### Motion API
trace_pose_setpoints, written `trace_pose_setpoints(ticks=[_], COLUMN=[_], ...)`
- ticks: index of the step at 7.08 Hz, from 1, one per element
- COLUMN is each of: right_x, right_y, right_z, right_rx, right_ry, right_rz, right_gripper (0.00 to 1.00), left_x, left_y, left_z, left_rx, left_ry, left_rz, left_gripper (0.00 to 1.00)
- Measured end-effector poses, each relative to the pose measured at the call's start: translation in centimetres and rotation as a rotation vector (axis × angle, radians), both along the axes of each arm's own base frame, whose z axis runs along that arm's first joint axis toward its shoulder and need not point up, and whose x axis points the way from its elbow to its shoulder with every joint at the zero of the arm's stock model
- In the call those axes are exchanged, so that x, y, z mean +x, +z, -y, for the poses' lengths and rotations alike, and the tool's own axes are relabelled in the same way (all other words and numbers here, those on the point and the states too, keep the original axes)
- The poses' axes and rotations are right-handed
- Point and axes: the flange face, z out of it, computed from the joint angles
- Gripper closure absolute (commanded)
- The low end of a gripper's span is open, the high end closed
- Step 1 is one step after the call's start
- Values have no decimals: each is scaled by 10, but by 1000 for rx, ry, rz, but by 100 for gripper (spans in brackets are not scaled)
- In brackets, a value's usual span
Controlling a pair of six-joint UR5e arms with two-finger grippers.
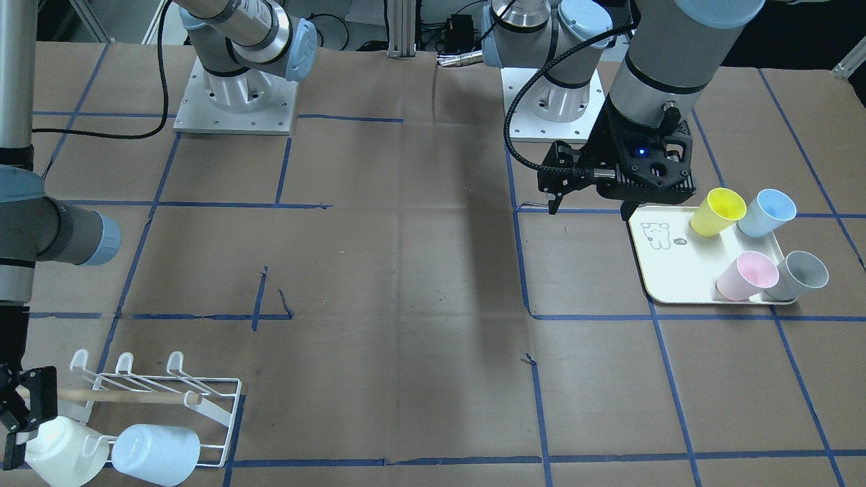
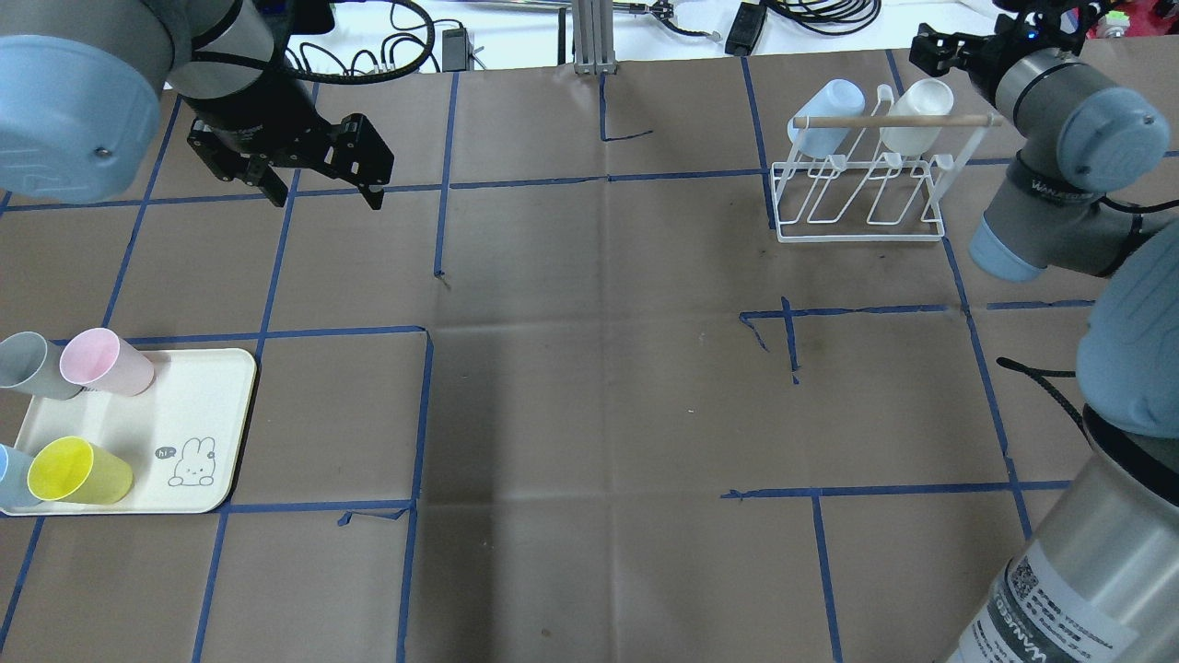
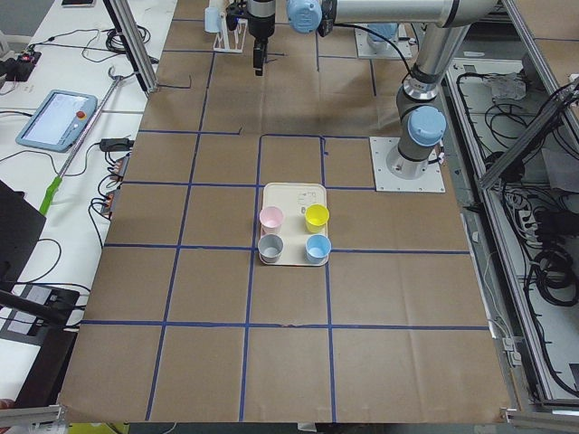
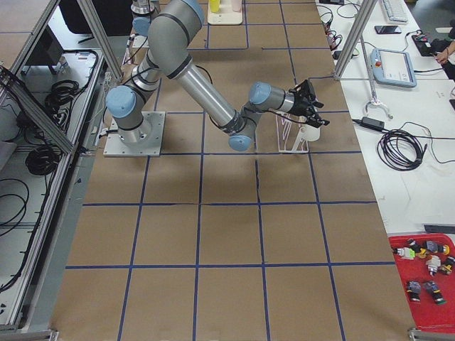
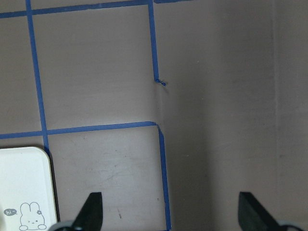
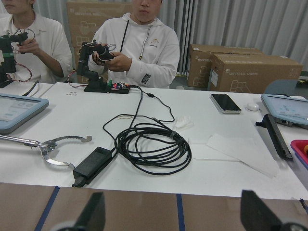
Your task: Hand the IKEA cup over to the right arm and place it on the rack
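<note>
Right gripper (image 6: 174,214): fingers standing spread wide, gripping nothing, hovering just beside white cup (image 2: 916,115) near far right corner.
Rack (image 2: 866,121): carrying white cup and light-blue cup (image 2: 826,115) side by side.
Left gripper (image 2: 326,195): hanging spread wide, empty.
Tray (image 2: 198,396), toward left end: holding grey cup (image 2: 28,366), pink cup (image 2: 101,361), blue cup (image 2: 11,477) and yellow cup (image 2: 78,470).

Six cups (image 1: 717,211), one tray (image 1: 659,270), one rack (image 2: 861,238), two arms (image 1: 676,61)

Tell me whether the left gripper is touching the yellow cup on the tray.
Apart. In the overhead view the left gripper hangs far beyond the tray, a wide gap separating it from the yellow cup.
</note>
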Motion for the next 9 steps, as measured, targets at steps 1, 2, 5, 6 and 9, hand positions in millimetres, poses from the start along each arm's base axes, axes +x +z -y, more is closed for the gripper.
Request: trace_pose_setpoints(ticks=[1,2,5,6,9], right_x=[2,4,18,31,93], right_y=[30,60,120,131,129], right_z=[-4,-9,-23,-30,-66], right_rx=[-22,9,343,472,940], right_ry=[-2,-3,3,16,101], right_rz=[-13,-3,123,164,273], right_gripper=[0,0,0,0,0], left_x=[2,6,10,9,7], left_y=[-2,-7,-4,-2,-2], left_z=[0,0,2,4,5], left_rx=[5,13,1,-4,-3], left_ry=[1,5,26,37,46], left_rz=[0,0,-4,-5,1], left_gripper=[0,0,0,0,0])
